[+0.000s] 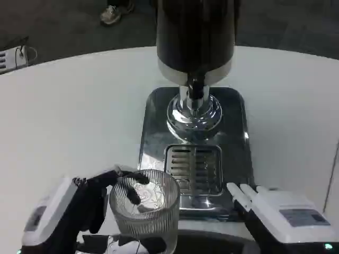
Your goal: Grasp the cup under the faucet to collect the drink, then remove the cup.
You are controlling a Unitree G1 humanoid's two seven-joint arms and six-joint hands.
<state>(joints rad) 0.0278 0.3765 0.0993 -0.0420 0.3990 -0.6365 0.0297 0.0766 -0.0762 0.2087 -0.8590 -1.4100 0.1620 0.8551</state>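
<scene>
1. The left hand (79, 209) is wrapped around the ribbed glass cup (145, 209), gripped at the tabletop's near edge, presumably for carrying.
2. The cup is kept left of the drip grate (193, 168), short of the faucet (196, 87); open room is left above the grate.
3. The right hand (275, 209) hovers by the tray's (153, 132) near-right corner; its grip cannot be told.

A cup (144, 210) is held up in the left hand, left of the dispenser's drip grate (194, 168), with the faucet (196, 87) behind, between both hands.
</scene>
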